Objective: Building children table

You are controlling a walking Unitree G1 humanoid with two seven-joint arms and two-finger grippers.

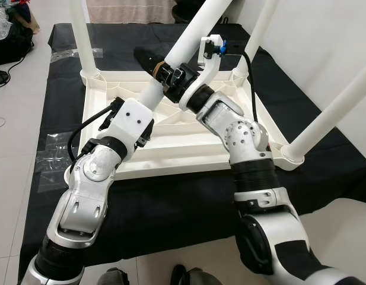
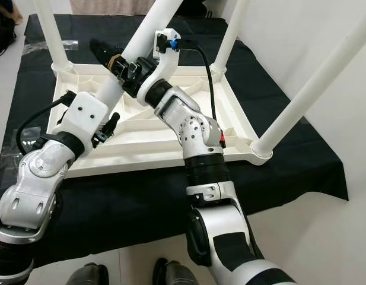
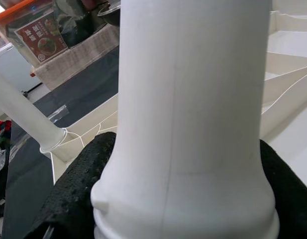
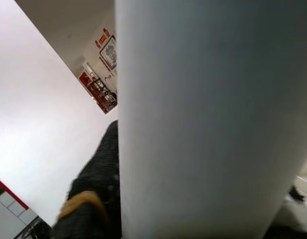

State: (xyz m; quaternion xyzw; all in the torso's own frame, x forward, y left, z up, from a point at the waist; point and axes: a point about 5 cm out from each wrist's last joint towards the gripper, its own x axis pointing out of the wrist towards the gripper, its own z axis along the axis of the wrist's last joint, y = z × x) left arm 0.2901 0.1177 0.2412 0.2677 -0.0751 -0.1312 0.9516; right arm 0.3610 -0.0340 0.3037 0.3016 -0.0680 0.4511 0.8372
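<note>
Both grippers clamp one loose white leg above an upturned children's table

A black cloth covers a table on the pale tiled floor [image 1: 16, 119], and on it lies the white ribbed plastic tabletop [image 1: 183, 151], underside up, with three white tubular legs [image 1: 328, 113] standing in its corner sockets; the fourth white plastic table leg [image 1: 197, 29] slants over the tabletop's middle, and the silver arms cross in front of it, hiding the near left corner. The left gripper [image 3: 158, 199] pinches this leg near its flared end, black fingers [image 3: 78, 184] pressed to each side; the right gripper [image 1: 156, 64] grips it just above
</note>
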